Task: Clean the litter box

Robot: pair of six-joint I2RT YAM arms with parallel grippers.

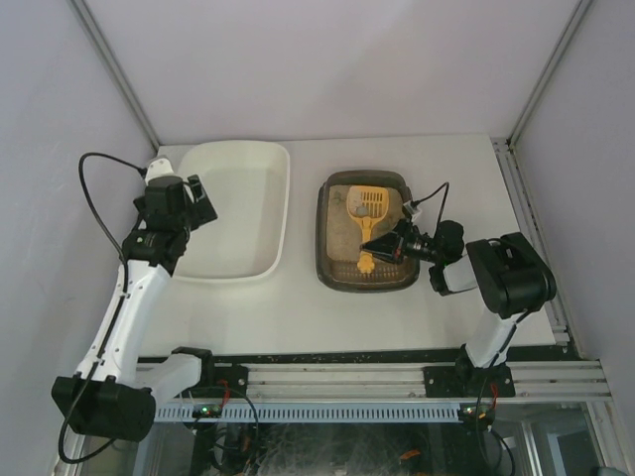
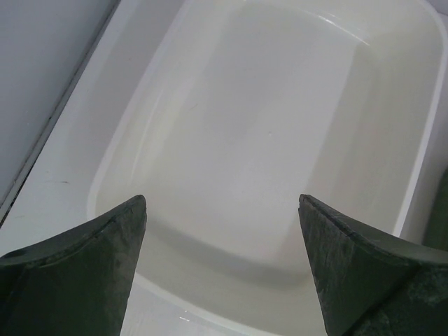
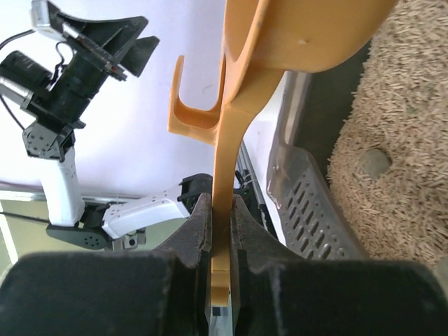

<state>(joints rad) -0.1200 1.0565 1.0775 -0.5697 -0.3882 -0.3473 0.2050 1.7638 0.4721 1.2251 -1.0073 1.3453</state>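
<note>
The litter box (image 1: 322, 238) is a dark olive-brown tray right of centre, filled with beige litter (image 3: 399, 133). A yellow-orange scoop (image 1: 365, 205) is held flat over it. My right gripper (image 1: 385, 245) reaches in from the right and is shut on the scoop's flat handle (image 3: 225, 154); both pads (image 3: 199, 224) press its sides. A small grey clump (image 3: 374, 162) lies in the litter. My left gripper (image 1: 201, 203) hangs open and empty over the left side of the white tub (image 1: 243, 208). The left wrist view shows bare tub floor (image 2: 280, 126) between the fingers (image 2: 129, 231).
The cream-white tub sits left of the litter box, a narrow strip of table between them. Grey walls close in on both sides and at the back. A metal rail (image 1: 397, 382) with the arm bases runs along the near edge.
</note>
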